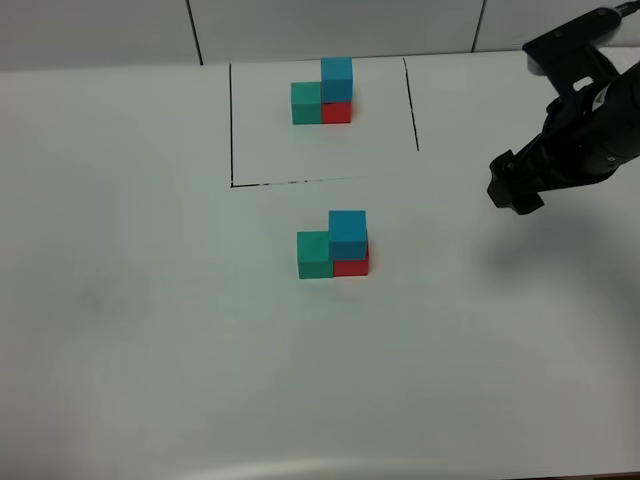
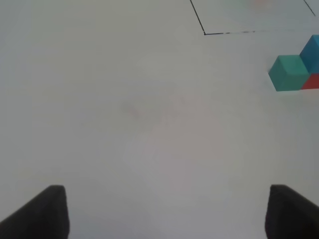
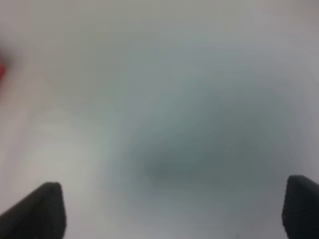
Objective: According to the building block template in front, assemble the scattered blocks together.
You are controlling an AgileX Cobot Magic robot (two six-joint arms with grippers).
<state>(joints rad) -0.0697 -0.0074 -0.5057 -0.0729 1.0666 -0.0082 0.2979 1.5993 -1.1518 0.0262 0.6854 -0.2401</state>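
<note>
The template stands inside a black-outlined rectangle (image 1: pixel 232 130) at the back: a green cube (image 1: pixel 306 103) joined to a red cube (image 1: pixel 337 112), with a blue cube (image 1: pixel 337 78) on the red. In front of it, outside the outline, the loose teal-green cube (image 1: pixel 314 255) touches the red cube (image 1: pixel 352 265), and the blue cube (image 1: pixel 347 234) sits on the red. These cubes also show at the edge of the left wrist view (image 2: pixel 289 72). My right gripper (image 1: pixel 512 192) hovers to their right, open and empty (image 3: pixel 172 209). My left gripper (image 2: pixel 162 211) is open and empty over bare table.
The white table (image 1: pixel 150 330) runs wide around the blocks. A wall with dark seams (image 1: pixel 195 30) borders the back edge.
</note>
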